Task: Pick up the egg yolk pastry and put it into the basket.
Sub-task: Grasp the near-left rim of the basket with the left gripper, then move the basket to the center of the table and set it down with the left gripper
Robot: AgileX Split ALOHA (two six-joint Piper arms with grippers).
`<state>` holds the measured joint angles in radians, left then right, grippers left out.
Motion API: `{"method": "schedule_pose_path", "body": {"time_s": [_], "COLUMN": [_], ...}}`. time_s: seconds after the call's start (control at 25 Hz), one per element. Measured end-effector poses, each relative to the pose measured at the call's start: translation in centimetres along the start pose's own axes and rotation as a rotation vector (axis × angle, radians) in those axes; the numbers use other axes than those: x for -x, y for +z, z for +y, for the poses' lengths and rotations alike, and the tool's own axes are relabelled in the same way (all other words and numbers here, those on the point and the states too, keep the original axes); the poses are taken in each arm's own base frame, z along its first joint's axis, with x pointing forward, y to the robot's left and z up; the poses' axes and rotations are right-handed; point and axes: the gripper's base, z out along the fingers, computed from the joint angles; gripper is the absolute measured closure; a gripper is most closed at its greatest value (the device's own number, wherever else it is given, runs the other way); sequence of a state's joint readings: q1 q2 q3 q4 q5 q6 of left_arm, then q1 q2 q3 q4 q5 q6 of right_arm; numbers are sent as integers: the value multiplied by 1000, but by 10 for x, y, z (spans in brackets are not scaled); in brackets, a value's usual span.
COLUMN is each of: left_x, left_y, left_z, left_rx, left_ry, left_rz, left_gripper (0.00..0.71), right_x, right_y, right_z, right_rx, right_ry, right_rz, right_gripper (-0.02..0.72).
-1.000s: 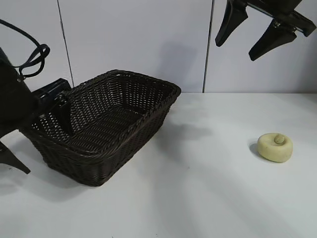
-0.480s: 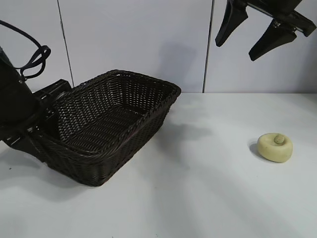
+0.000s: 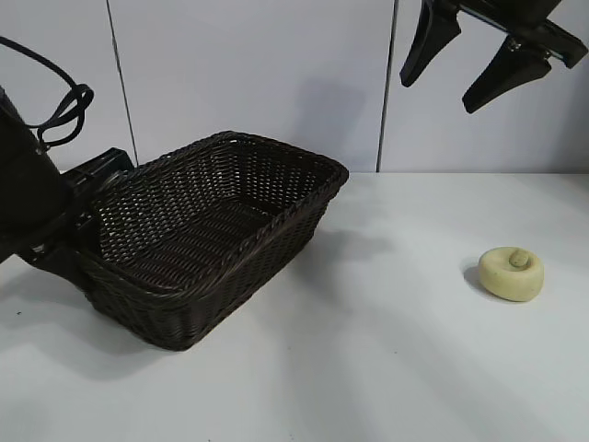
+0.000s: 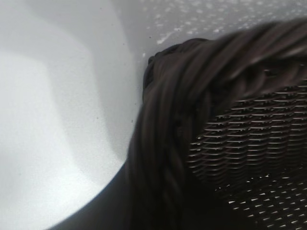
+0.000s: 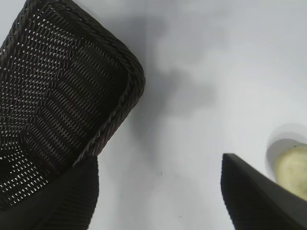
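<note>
Basket at table's left, left gripper at its rim; pastry well apart at right; right gripper open overhead.

Woven wicker basket, matt pastry

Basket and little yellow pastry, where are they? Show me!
basket (image 3: 276, 152), exterior view, on the far braided rim.
pastry (image 3: 509, 275), exterior view, on its pale yellow top beside the knob.
</note>
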<state>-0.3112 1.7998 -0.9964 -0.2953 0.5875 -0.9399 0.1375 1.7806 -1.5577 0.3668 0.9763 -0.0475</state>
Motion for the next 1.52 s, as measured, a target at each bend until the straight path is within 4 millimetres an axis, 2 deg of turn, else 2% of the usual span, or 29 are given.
{"method": "schedule_pose_path", "body": {"time_s": [0.2,0.68,0.88,1.12,1.28,1.52], "left_x": [-3,3,6,28,34,40], "left_y": [-13,-44,-46,-53,-57,-61], "left_z": [-4,-35,-34,-25,-21,-32], "left_rx": [2,-35,-49,-120,-115,-75], "left_ry": [13,192,259,352,451,624], "left_rz": [22,25,58,117,132,168], "left_gripper": [610,610,610,611,611,611], "right_x": [0,0,0,0,0,0], "right_y": [0,0,0,0,0,0], "right_z": [0,0,0,-1,-1,-1], "right_rx": [0,-5,-5,-6,-6,-6], "right_ry": [0,-4,-4,-4,-4,-4], "right_rz": [0,4,4,4,4,4], "right_gripper": [185,185,185,185,185,185]}}
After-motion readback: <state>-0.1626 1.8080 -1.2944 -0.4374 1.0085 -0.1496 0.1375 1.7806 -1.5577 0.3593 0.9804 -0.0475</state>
